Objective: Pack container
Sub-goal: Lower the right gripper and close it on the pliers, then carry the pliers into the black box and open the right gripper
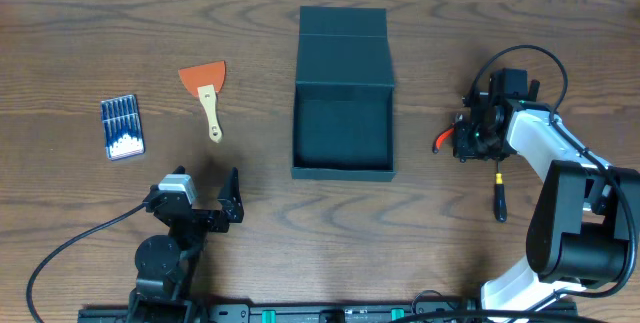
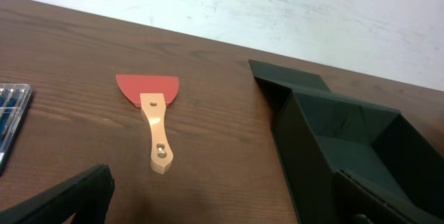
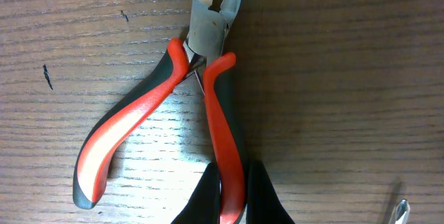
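Right arm, wrist view: the right gripper (image 3: 232, 184) has its fingers (image 3: 206, 197) closed in on either side of one handle of the red-handled cutting pliers (image 3: 208, 89). We read this as a pinch, though contact is hard to confirm. The pliers lie flat on the bench (image 1: 90, 43), with their nose at 12 o'clock in that view. The held handle runs down to 6 and the free handle splays toward 7.

Overhead: the container (image 1: 343, 168) sits mid-bench, open, with its flap lid laid back toward 12 o'clock and nothing visible inside. From the right fingers it lies at about 9 o'clock, close by, with bare bench between. We judge the coming carry to be a short sideways move toward 9 o'clock, and the right arm is plainly the nearer one.

The left gripper (image 2: 225, 182) has its fingers spread wide with nothing between them. It sits at 8 o'clock from the container. A red-bladed scraper (image 1: 206, 93) and a blue bit case (image 1: 122, 127) lie out at 9 o'clock. A screwdriver (image 1: 499, 198) lies at 5 o'clock of the right gripper.
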{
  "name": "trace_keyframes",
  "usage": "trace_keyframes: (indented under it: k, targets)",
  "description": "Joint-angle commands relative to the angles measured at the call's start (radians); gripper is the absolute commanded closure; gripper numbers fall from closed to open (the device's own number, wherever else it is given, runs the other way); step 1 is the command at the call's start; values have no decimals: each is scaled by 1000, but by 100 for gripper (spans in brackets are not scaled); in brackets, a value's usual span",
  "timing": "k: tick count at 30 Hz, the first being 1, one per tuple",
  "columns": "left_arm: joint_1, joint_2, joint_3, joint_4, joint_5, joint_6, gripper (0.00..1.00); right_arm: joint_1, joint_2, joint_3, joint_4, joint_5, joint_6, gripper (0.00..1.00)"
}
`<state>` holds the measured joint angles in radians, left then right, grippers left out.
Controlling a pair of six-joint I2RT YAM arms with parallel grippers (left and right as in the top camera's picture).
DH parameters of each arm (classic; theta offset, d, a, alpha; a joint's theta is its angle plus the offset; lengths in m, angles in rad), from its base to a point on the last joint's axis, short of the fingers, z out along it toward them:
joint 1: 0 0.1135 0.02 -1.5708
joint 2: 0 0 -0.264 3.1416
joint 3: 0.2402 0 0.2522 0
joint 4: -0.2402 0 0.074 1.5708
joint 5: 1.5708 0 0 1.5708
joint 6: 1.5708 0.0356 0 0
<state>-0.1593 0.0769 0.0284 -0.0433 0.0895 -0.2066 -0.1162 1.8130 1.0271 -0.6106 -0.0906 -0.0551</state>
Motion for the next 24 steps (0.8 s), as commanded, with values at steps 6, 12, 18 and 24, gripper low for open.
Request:
trace_keyframes:
  k: [6, 12, 18, 24]
  targets:
    - [-3, 1, -10, -27, 3, -2, 1, 8, 22, -29, -10, -23, 6, 99]
    - [-3, 1, -10, -27, 3, -2, 1, 8, 21, -18, -33, -27, 6, 99]
    - [-3, 1, -10, -27, 3, -2, 1, 14, -11, 71, -106, -62, 6, 99]
    - [-3, 1, -10, -27, 3, -2, 1, 15, -69, 178, -196, -64, 13, 99]
